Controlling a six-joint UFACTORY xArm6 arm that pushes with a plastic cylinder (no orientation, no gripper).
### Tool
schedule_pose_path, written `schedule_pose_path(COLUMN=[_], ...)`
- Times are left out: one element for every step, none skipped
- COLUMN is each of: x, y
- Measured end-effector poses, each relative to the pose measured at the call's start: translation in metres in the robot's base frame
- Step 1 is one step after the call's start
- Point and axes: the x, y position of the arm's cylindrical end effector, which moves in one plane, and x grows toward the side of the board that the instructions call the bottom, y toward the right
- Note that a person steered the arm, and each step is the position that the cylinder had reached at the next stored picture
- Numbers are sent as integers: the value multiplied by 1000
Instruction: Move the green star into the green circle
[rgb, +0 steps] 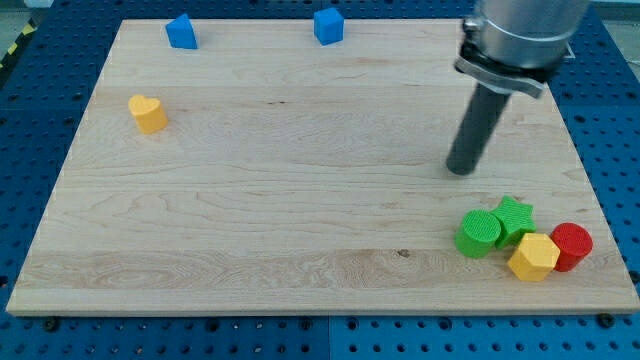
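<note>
The green star (516, 217) lies at the view's lower right on the wooden board (300, 200). The green circle, a round green block (479, 233), sits just left of the star and touches it. My tip (461, 170) rests on the board above and a little left of both green blocks, about a block's width away from the green circle. It touches no block.
A yellow hexagon block (534, 257) and a red round block (572, 245) sit against the green star's lower right. A yellow heart (148, 113) lies at the left. Two blue blocks (181, 31) (328, 25) sit at the top edge.
</note>
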Motion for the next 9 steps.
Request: schedule_pose_path(x=[-21, -21, -36, -76, -105, -105, -124, -168, -203], y=[-12, -8, 42, 115, 167, 167, 166, 165, 165])
